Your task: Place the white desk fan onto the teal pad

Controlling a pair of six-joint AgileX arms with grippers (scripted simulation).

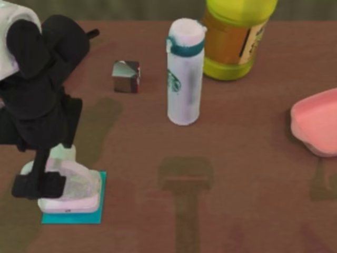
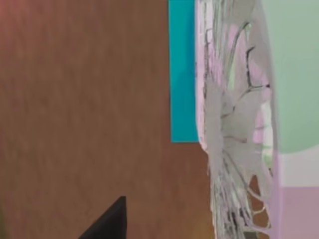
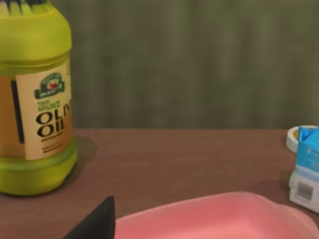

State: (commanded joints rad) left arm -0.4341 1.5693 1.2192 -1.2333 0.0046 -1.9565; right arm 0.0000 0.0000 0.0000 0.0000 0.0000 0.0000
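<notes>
The white desk fan (image 1: pixel 79 184) rests on the teal pad (image 1: pixel 73 217) near the table's front left corner. A strip of the pad shows along the fan's front and right sides. My left gripper (image 1: pixel 39 184) hangs over the fan's left side. In the left wrist view one black finger (image 2: pixel 107 224) stands apart from the fan's grille (image 2: pixel 234 124), with bare table between them and the teal pad (image 2: pixel 183 74) beyond; the gripper is open. My right arm is outside the top view. Its wrist view shows one black finger (image 3: pixel 97 224), and that gripper is open with nothing in it.
A tall white bottle with a teal band (image 1: pixel 184 74) stands at the back middle, with a yellow olive oil bottle (image 1: pixel 237 37) behind it. A small metallic cube (image 1: pixel 126 76) lies at the back left. A pink tub (image 1: pixel 318 121) is at the right edge, near a blue-white carton (image 3: pixel 306 169).
</notes>
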